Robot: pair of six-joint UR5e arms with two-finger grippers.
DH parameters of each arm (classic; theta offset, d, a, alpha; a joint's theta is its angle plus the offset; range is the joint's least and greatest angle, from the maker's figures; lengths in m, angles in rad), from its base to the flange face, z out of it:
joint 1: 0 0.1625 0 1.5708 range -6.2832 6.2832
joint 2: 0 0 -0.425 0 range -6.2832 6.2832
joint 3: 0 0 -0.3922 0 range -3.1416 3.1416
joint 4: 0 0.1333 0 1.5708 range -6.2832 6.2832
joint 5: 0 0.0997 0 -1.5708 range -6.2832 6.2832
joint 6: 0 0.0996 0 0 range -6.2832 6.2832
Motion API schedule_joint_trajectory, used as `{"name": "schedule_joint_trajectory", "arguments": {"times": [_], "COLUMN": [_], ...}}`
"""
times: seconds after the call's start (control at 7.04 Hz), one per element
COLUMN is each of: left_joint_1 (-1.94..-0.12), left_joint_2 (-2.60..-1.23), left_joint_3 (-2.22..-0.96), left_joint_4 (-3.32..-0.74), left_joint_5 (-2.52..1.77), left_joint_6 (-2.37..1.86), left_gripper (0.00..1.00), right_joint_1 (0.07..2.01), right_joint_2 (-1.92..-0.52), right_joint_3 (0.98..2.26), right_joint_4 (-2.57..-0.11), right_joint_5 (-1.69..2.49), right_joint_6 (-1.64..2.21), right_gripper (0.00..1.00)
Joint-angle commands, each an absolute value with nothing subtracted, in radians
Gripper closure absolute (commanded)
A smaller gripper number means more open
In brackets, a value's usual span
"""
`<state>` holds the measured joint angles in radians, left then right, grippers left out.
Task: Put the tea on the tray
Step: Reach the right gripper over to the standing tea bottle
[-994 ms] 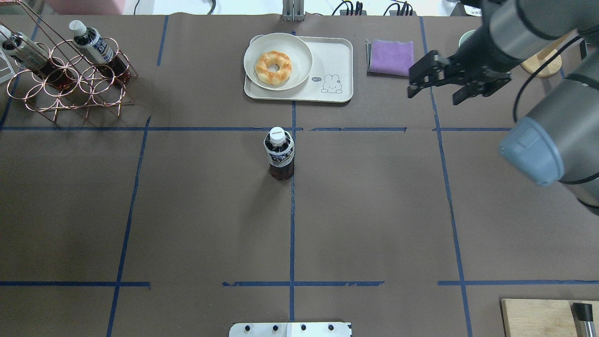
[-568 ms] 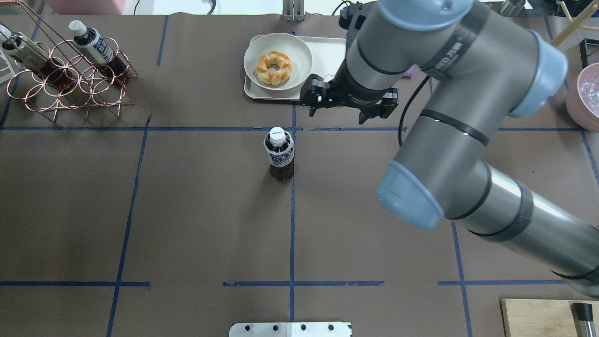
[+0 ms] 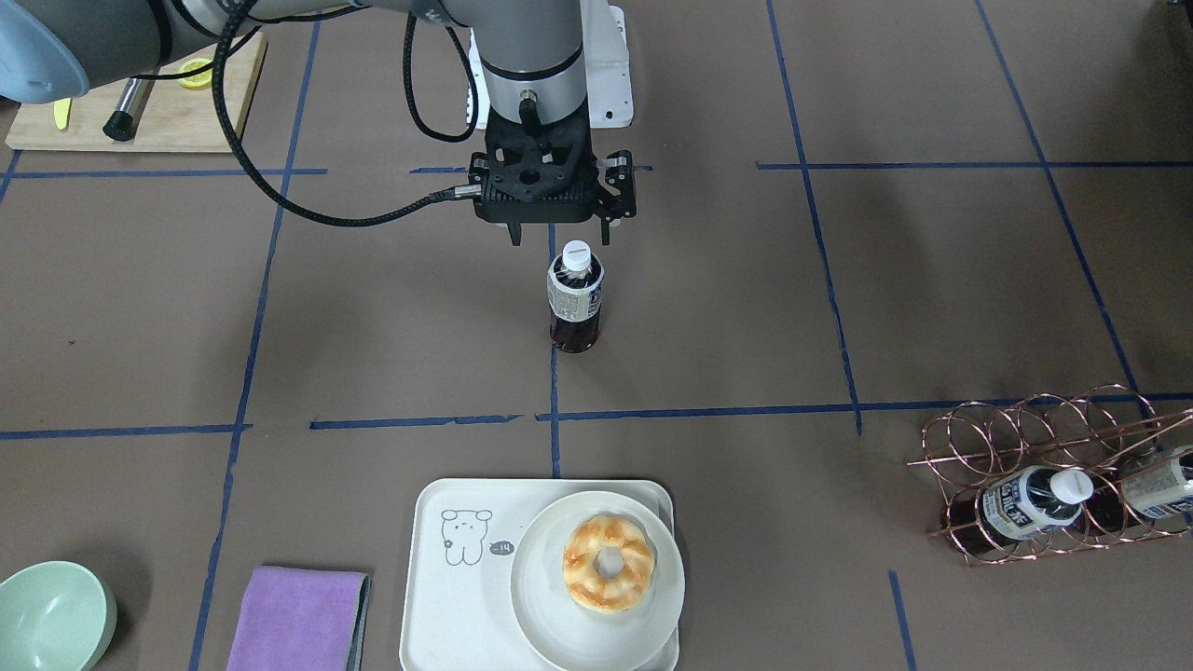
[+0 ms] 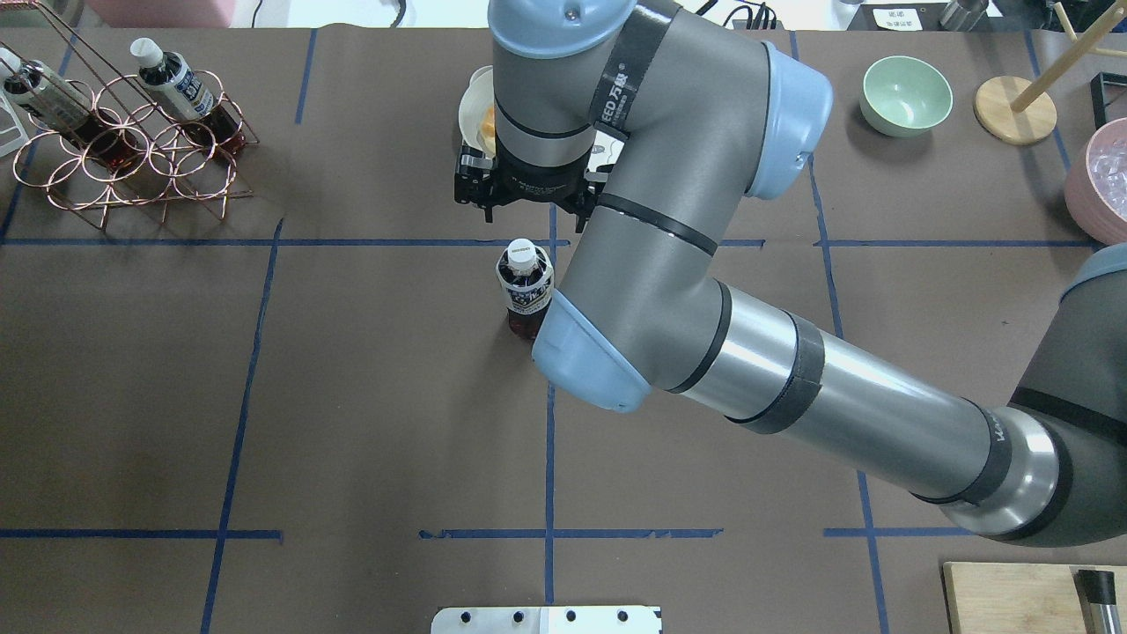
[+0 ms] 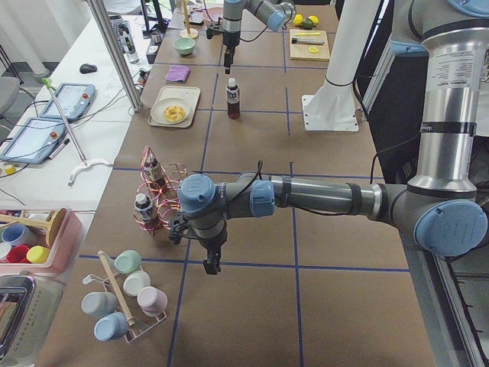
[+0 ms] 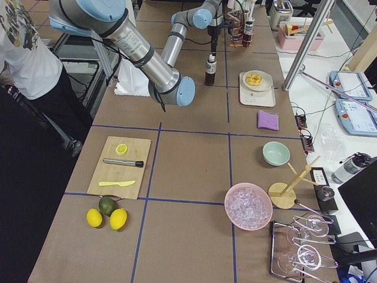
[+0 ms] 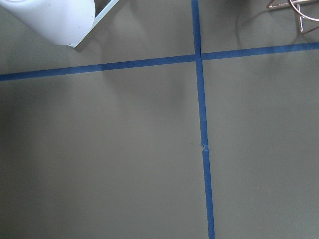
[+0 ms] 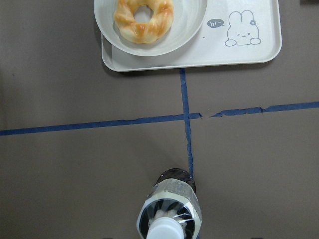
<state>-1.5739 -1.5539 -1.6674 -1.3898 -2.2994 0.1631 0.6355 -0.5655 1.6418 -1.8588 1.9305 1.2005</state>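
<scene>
Overhead exterior view, from the left edge: a copper wire rack [image 4: 132, 163] sits on the brown surface [image 4: 352, 396] and holds two dark bottles [image 4: 176, 88] that lean in its rings. The left pincer [image 5: 209, 265] shows only in the exterior left view, hanging well above the surface just beside that rack. Whether it is released or clenched cannot be told from there.

At the middle, the tea [image 4: 526, 286] stands upright on the surface where blue tape lines [image 4: 396, 242] cross, white cap up, well apart from the tray [image 3: 438, 606]. The right pincer [image 3: 559, 235] hangs just above the cap without touching it. It is released, its two fingers spread wide and gripping nothing.

Beyond the tea, the right arm hides most of the tray. The front-facing view shows it lying flat with a round plate [image 3: 541, 615] on one half, a doughnut [image 3: 609, 563] on the plate, and the rabbit drawing bare on the other half.

Further right stand a green bowl [image 4: 906, 95], a wooden stand [image 4: 1014, 110] and a pink bowl [image 4: 1101, 180]. A wooden board [image 4: 1012, 599] lies at the near right corner.
</scene>
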Motion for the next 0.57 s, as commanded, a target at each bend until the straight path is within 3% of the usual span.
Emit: {"name": "schedule_joint_trajectory", "arguments": {"times": [0.0, 0.43], "left_joint_1": [-1.574, -1.574], "left_joint_2": [-1.554, -1.554], "left_joint_3": [-1.667, -1.667], "left_joint_4": [-1.39, -1.39], "left_joint_5": [-2.299, -2.299], "left_joint_6": [0.164, 0.163], "left_gripper": [0.0, 0.0], "right_joint_1": [0.612, 0.589], "right_joint_2": [-0.554, -0.479], "right_joint_3": [1.588, 1.488], "right_joint_4": [-1.859, -1.859], "right_joint_5": [1.896, 1.873], "right_joint_6": [1.131, 1.124], "right_gripper": [0.15, 0.18]}}
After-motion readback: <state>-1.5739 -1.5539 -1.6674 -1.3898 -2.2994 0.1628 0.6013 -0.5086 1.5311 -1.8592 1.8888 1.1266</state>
